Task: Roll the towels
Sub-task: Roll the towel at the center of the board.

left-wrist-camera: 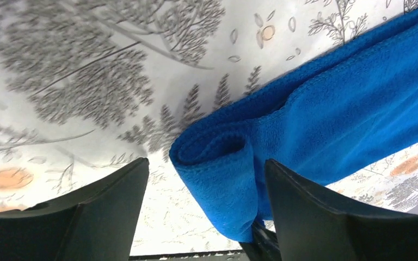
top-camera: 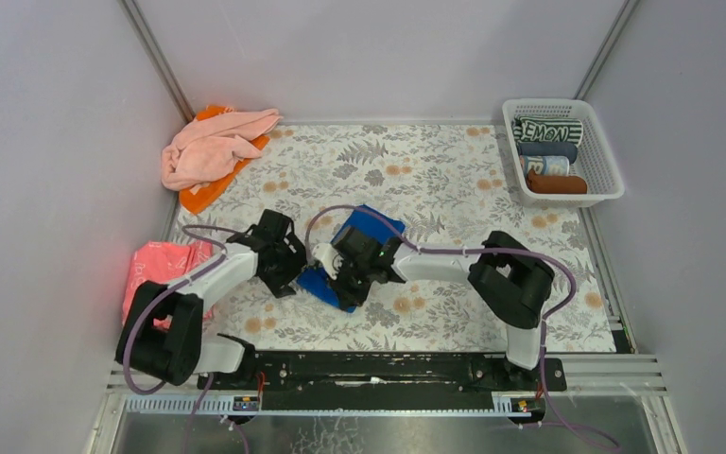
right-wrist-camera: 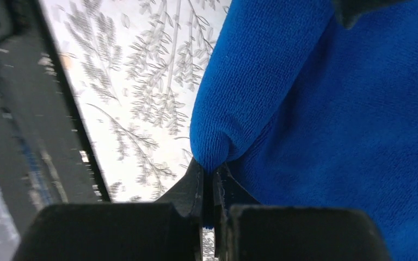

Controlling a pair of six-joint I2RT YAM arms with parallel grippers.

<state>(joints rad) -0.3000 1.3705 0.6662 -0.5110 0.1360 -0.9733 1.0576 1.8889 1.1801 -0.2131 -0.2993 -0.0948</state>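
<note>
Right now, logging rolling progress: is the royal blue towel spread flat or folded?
Folded: the royal blue towel lies doubled, its end curled into a loop inside the open left gripper.

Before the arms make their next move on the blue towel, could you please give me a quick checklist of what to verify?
1. Right gripper shut on the folded edge of the blue towel: ok.
2. Left gripper holding the rolled end: not ok, jaws open on either side of it.
3. Blue towel fully rolled: not ok, only one end is curled.
4. Pink towel and orange towel rolled: not ok, heaped in the far left corner.
5. Room left in the basket: cannot tell.
</note>
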